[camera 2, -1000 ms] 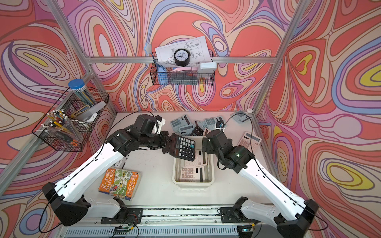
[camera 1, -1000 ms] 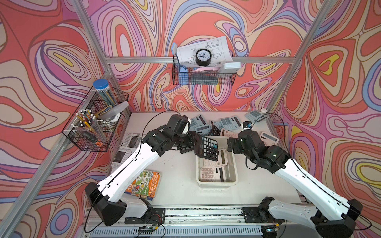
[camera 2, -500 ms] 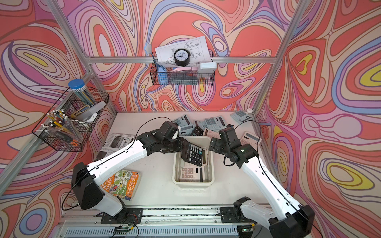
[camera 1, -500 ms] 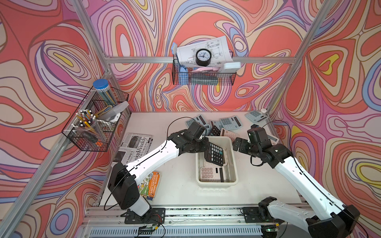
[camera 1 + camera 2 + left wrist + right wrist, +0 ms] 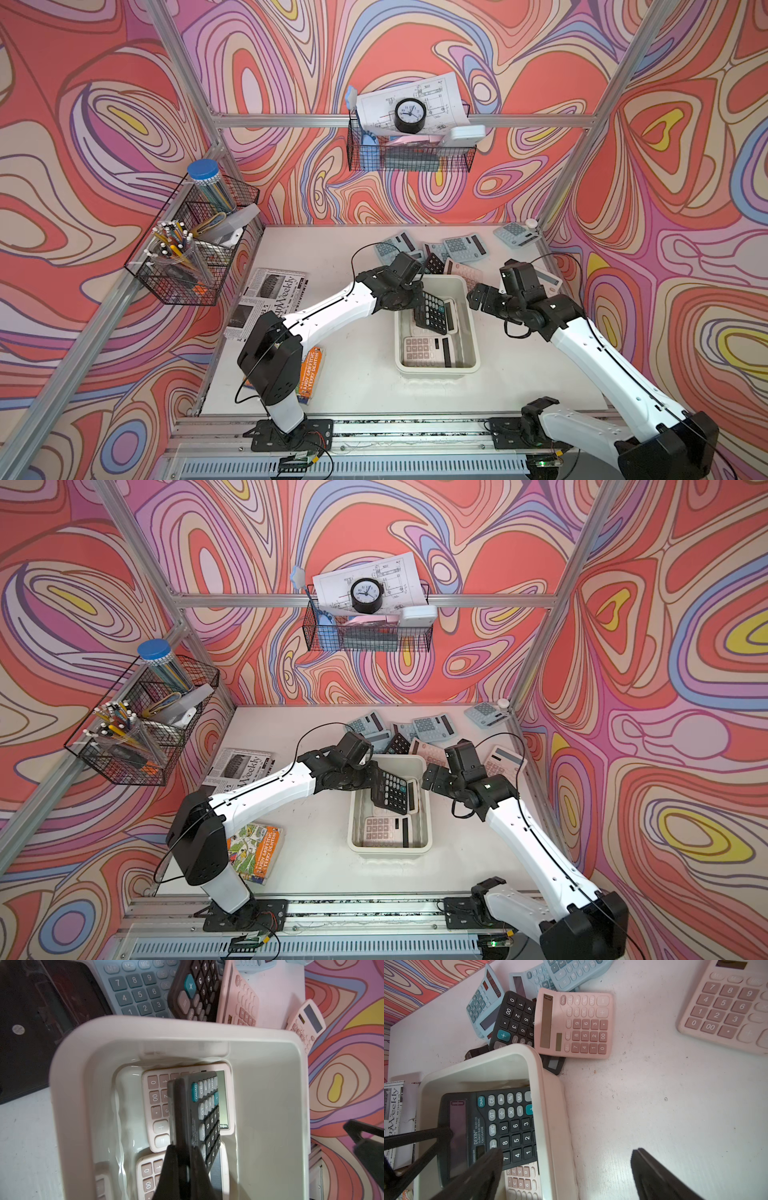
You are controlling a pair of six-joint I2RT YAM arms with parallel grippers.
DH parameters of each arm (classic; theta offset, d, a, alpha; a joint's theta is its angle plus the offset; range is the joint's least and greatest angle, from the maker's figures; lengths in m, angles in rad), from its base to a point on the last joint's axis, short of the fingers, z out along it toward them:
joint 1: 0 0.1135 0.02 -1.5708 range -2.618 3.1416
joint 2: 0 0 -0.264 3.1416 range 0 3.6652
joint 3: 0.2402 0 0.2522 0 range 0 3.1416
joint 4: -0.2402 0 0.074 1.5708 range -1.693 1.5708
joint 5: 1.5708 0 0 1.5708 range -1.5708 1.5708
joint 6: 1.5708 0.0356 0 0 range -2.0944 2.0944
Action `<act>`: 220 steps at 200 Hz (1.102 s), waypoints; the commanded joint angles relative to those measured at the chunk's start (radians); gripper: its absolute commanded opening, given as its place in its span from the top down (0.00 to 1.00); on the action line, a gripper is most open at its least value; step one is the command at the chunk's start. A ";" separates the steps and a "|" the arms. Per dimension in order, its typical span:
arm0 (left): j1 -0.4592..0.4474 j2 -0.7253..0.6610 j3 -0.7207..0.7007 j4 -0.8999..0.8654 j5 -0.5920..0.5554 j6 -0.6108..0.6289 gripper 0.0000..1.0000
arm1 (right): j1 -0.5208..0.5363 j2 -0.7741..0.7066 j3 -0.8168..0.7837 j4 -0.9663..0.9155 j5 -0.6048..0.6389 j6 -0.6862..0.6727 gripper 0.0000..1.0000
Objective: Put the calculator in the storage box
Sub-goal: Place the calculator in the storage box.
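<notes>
Currently the black calculator (image 5: 432, 311) sits right of centre in both top views, over the far half of the storage box (image 5: 436, 368) and within its outline. It is tilted, keys facing up and toward the right arm. The left gripper (image 5: 409, 301) has its jaws clamped on the calculator's edge; the left wrist view shows the two dark fingers (image 5: 172, 1159) pressed to either face of the casing (image 5: 199, 1113). Directly beneath it a pink calculator (image 5: 155, 1105) lies flat on the box floor, and whether the two touch cannot be told. A second pink calculator (image 5: 428, 351) lies flat in the near half of the box, keys up. The box stands on the white table (image 5: 357, 374), its long sides running away from the robot. The right gripper (image 5: 478, 297) is just right of the box's far right corner, jaws wide apart and holding nothing; in the right wrist view one finger (image 5: 488, 1159) appears in front of the box and the other (image 5: 641, 1159) over bare table. Behind the box, toward upper centre of the frame, a loose pile of blue, black and pink calculators (image 5: 436, 249) lies against its far wall. A newspaper (image 5: 270, 299) lies at left of the table, and a colourful book (image 5: 309, 370) lies nearer the left arm's base.
</notes>
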 commanded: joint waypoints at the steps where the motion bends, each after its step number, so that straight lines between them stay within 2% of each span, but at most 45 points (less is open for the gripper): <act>1: -0.006 0.009 -0.002 0.022 -0.049 -0.010 1.00 | -0.012 -0.019 -0.010 0.020 -0.013 0.003 0.02; 95: -0.006 0.044 0.010 0.005 -0.103 -0.034 1.00 | -0.023 -0.025 -0.026 0.037 -0.034 -0.002 0.02; 107: -0.006 0.050 0.022 -0.012 -0.111 -0.036 0.91 | -0.023 -0.027 -0.027 0.036 -0.036 -0.004 0.02; 145: -0.005 0.055 0.078 -0.065 -0.124 -0.030 0.76 | -0.024 -0.034 -0.031 0.035 -0.044 -0.003 0.02; 220: -0.004 0.007 0.186 -0.167 -0.171 0.022 0.57 | -0.027 -0.050 -0.031 0.022 -0.047 -0.004 0.02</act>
